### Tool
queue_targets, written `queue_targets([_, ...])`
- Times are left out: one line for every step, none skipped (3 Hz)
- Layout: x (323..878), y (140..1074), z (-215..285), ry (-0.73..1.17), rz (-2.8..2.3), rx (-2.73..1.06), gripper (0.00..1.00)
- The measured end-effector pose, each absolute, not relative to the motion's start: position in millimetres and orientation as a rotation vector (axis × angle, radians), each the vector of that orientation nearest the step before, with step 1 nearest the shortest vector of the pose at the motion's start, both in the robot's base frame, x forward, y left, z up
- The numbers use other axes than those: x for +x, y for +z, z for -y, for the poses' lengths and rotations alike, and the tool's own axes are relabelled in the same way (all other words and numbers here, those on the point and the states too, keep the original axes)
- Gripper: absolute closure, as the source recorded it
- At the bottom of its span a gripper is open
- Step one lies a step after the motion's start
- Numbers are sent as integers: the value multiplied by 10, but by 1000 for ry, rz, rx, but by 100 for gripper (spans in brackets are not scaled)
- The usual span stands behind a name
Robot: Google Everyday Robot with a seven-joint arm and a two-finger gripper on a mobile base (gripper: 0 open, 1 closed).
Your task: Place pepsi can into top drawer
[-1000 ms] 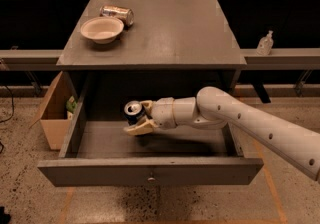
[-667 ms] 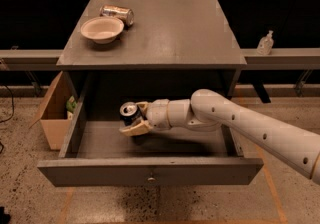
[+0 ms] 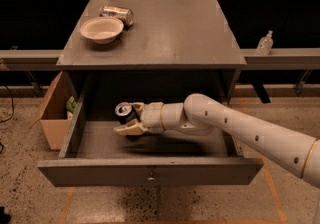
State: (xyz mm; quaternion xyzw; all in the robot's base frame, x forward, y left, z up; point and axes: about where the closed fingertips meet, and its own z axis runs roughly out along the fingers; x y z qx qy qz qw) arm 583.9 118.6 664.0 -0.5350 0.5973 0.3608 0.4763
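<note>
The top drawer of the grey cabinet is pulled open, its flat front panel with a small round knob facing me. My gripper reaches in from the right on a white arm and is opening around the pepsi can, a dark blue can with a silver top. The can is tilted inside the drawer, left of centre, on the drawer floor.
On the cabinet top a beige bowl and a silver-gold can lying on its side sit at the back left. A cardboard box stands on the floor left of the drawer. A small clear bottle stands on the right shelf.
My gripper and the pepsi can have moved a little to the left inside the drawer. Nothing else has moved.
</note>
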Motion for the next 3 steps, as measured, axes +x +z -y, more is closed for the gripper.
queue_targets([5869,6637,-1163,876,-1474,-1299,0])
queue_targets([5901,6645,-1097,868,-1496,-1285,0])
queue_targets([6008,6788,-895,839,-1526,-1242,16])
